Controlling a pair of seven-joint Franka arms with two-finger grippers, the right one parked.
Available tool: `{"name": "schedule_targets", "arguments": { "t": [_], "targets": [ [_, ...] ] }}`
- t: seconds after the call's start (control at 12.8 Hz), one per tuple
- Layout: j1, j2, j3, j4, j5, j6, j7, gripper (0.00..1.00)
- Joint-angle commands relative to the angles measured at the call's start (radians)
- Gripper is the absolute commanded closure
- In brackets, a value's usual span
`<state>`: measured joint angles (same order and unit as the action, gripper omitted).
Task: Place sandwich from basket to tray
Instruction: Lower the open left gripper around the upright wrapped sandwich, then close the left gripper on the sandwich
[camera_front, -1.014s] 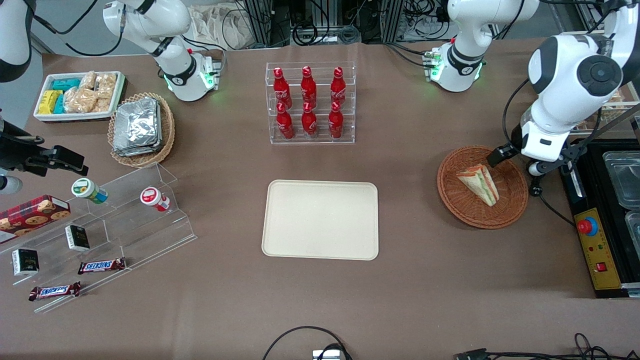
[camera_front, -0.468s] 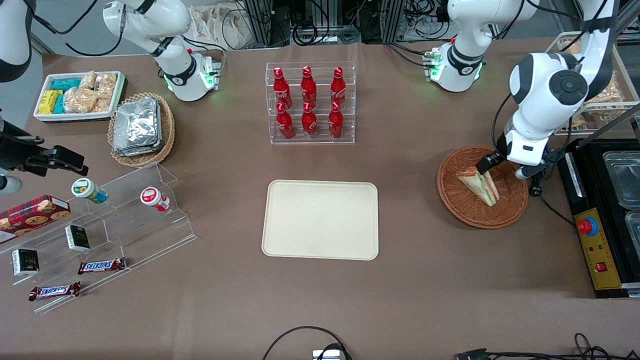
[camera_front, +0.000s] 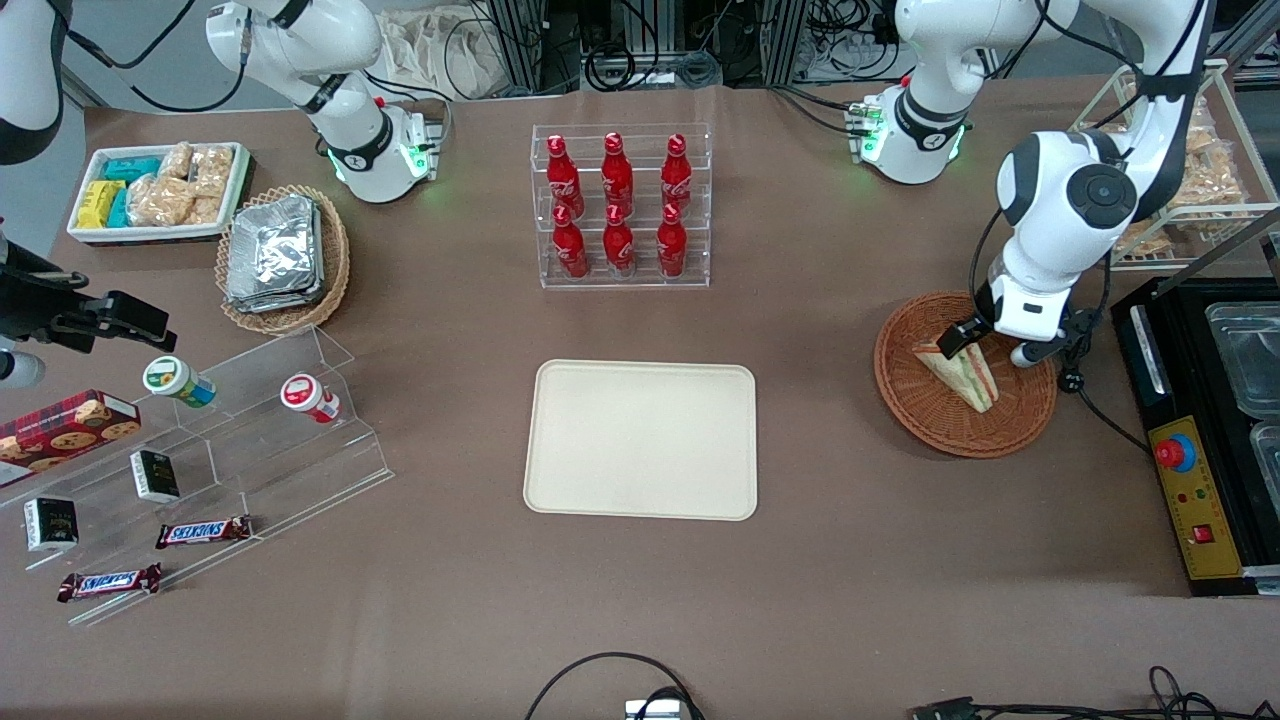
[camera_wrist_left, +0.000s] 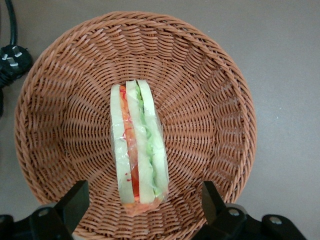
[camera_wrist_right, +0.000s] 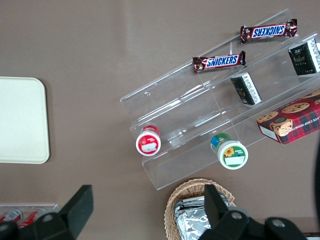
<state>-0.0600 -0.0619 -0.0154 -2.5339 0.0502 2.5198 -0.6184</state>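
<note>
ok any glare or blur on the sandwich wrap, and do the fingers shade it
Left wrist view: the sandwich is sharp and evenly lit in the basket, with only faint sheen on its wrap; the open gripper has dark fingers either side, casting no clear shadow. Front view: flat overhead light, and the arm hides part of the sandwich.

White left arm at the right of the front view, elbow bent high, wrist angled downward, gripper (camera_front: 985, 345) at the middle right of the frame, black fingers (camera_wrist_left: 75, 202) spread wide apart, holding nothing
</note>
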Motion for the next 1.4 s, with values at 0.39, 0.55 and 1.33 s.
{"name": "schedule_targets", "arguments": {
  "t": [0.39, 0.55, 1.33],
  "targets": [
    [0.026, 0.106, 0.003, -0.039, 0.016, 0.192, -0.024, 0.00],
    [0.029, 0.143, 0.003, -0.045, 0.014, 0.244, -0.026, 0.00],
    [0.028, 0.163, 0.003, -0.060, 0.017, 0.284, -0.034, 0.47]
  ]
}}
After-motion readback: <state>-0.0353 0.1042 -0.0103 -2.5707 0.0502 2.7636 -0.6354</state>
